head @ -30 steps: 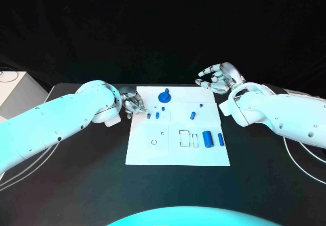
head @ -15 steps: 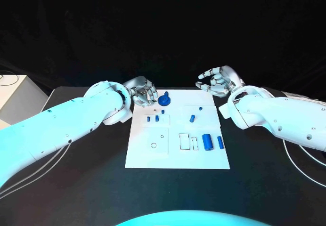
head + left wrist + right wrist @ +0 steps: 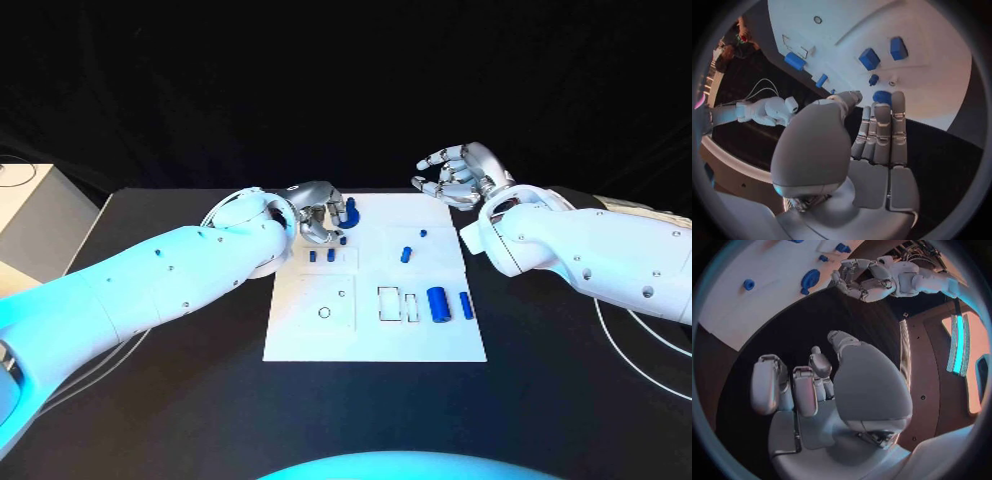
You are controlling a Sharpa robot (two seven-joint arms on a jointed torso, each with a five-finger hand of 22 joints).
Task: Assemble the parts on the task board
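Note:
The white task board [image 3: 372, 330] lies mid-table. A blue round part [image 3: 351, 210] stands near its far edge. My left hand [image 3: 319, 213] hovers right beside it, fingers stretched out side by side; in the left wrist view the fingertips [image 3: 895, 100] reach the blue round part [image 3: 882, 96], and I cannot tell if they touch. Two small blue blocks [image 3: 323, 255] lie just nearer than the hand. Small blue pegs [image 3: 410, 254] and two blue cylinders [image 3: 438, 302] lie on the board's right half. My right hand [image 3: 460, 175] hangs loosely curled and empty beyond the far right corner.
Outlined slots [image 3: 392, 300] and a small ring [image 3: 325, 312] mark the board's near half. A white box [image 3: 26, 215] stands at the table's left edge. Cables [image 3: 635, 345] trail on the table under my right arm.
My left hand has travelled from the board's left edge toward its far edge and now sits against the blue round part. The right hand has hardly moved.

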